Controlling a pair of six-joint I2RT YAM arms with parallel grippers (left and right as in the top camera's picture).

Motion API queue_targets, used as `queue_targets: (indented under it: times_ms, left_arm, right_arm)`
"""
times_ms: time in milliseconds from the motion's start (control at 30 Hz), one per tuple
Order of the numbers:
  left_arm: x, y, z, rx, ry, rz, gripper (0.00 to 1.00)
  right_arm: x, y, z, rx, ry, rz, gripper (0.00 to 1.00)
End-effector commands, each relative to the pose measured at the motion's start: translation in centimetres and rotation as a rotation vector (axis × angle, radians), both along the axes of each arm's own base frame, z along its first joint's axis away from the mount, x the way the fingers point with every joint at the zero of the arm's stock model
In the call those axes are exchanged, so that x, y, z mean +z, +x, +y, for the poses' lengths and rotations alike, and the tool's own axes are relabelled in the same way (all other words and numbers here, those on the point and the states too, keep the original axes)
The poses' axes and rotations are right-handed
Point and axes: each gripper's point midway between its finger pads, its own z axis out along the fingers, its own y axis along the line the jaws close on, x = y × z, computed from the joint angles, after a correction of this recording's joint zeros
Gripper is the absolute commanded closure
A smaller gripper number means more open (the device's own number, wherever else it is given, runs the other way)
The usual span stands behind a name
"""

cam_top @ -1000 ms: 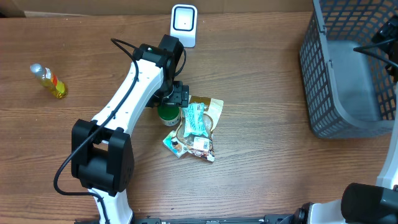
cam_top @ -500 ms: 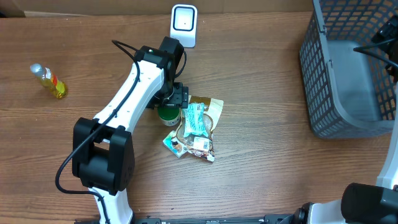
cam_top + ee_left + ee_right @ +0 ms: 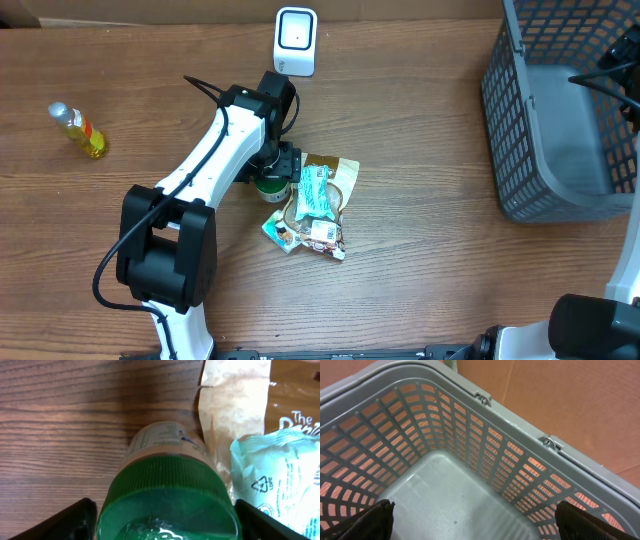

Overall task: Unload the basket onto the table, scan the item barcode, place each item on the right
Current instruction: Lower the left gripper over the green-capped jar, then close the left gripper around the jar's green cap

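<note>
A small jar with a green lid stands on the wooden table, its pale label facing away in the left wrist view. My left gripper is down over it, open, with one black finger left of the lid and the other right of it, both very close to the rim. The white barcode scanner stands at the far edge of the table. My right gripper hangs open and empty above the grey basket.
Snack packets lie right beside the jar: a teal one, a brown paper one and small wrappers. A small yellow bottle lies at the far left. The grey basket stands at the right.
The left arm has shifted slightly toward the jar and its jaws have narrowed a little around the lid. The jar, the packets and the right arm have not moved.
</note>
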Motion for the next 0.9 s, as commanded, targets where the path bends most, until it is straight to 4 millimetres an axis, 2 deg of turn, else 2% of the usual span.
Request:
queue_targets:
  times_ms: [0, 167, 433, 567, 733, 867]
  left_arm:
    - [-0.8, -0.2, 0.1, 0.011, 0.017, 0.009, 0.2]
    - [-0.8, 0.4, 0.9, 0.013, 0.066, -0.024, 0.28]
    - [-0.5, 1.1, 3.0, 0.069, 0.156, -0.06, 0.28]
    - [-0.5, 1.3, 3.5, 0.083, 0.156, -0.062, 0.26]
    - [-0.6, 1.2, 4.3, 0.111, 0.138, -0.041, 0.19]
    - [-0.8, 0.9, 3.8, 0.099, 0.072, -0.011, 0.17]
  right_arm:
    - [0.4, -0.1, -0.2, -0.008, -0.015, -0.005, 0.0]
    - [0.4, -0.1, -0.2, -0.008, -0.015, -0.005, 0.0]
    - [0.4, -0.1, -0.2, -0.008, -0.015, -0.005, 0.0]
    - [0.4, -0.1, -0.2, -0.008, -0.015, -0.005, 0.0]
    - [0.4, -0.1, -0.2, -0.008, -0.015, -0.005, 0.0]
    - [0.4, -0.1, -0.2, -0.008, -0.015, -0.005, 0.0]
